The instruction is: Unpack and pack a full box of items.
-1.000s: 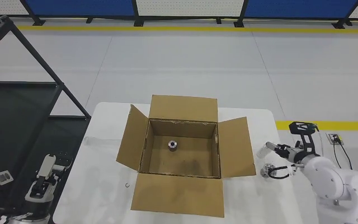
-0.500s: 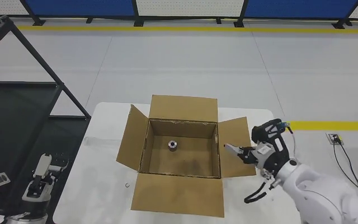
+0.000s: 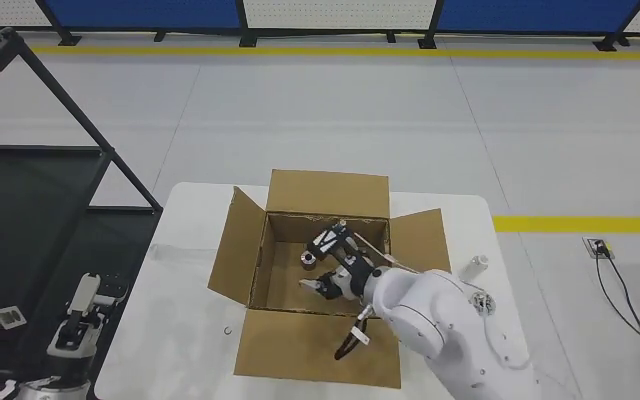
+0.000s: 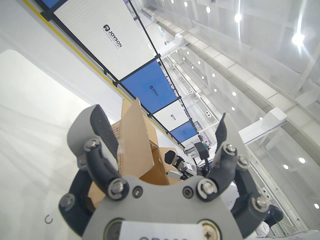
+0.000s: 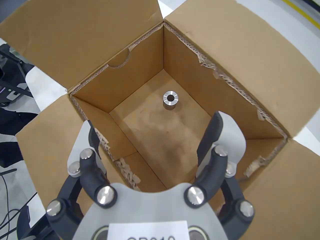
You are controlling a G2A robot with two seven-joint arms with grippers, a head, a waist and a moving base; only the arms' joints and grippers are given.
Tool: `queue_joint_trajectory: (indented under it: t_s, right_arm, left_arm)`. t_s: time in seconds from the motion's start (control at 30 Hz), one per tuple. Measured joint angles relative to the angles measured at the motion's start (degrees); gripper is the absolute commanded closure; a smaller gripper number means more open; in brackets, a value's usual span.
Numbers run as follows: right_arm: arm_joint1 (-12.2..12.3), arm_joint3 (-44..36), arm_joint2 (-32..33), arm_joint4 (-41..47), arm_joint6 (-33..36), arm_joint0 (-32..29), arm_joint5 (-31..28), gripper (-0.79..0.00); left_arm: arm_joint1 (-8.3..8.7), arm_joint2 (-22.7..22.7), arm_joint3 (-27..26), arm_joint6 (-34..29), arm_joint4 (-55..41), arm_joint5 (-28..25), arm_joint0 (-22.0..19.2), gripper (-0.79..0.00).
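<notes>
Right claw (image 5: 153, 122): released, fingers spread wide, nothing between them. It is held over the opening of the box (image 5: 140, 76), pointing nearly level, and touches no cardboard.

Metal bushing (image 5: 170, 99): stands upright on the box floor, bore facing up, apart from all four walls. In the top view it lies at about 11 o'clock of the floor, and the right claw is just beside it at 5 o'clock. It is the one item seen in the box.

Box: four flaps folded outward, torn tape and frayed edges along the rim. It sits mid-table (image 3: 190, 320).

Left claw (image 4: 160, 117): released, fingers apart, empty. In the top view it sits beyond the table's edge at 8 o'clock of the box, well apart from it.

Other items on the table: a small open ring (image 3: 229, 330) near the box at 8 o'clock; a small white cylinder (image 3: 478, 264) at 3 o'clock, past the right-hand flap.
</notes>
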Motion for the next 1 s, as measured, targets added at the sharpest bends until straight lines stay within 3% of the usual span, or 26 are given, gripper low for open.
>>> queue_joint_trajectory:
  t_s: [0.17, 0.63, 1.0]
  right_arm:
    - [-1.39, 5.24, -2.72, 2.63, 1.95, 5.84, -0.88, -0.785]
    - [-1.87, 7.26, -3.55, 3.49, -0.42, 5.6, -1.67, -0.785]
    - [-9.9, 31.26, -16.69, 7.35, -2.17, 19.77, 3.04, -0.785]
  left_arm:
    - [0.0, 0.0, 0.0, 0.0, -0.01, 0.0, 0.0, -0.785]
    - [0.0, 0.0, 0.0, 0.0, -0.01, 0.0, 0.0, -0.785]
    - [0.0, 0.0, 0.0, 0.0, -0.01, 0.0, 0.0, -0.785]
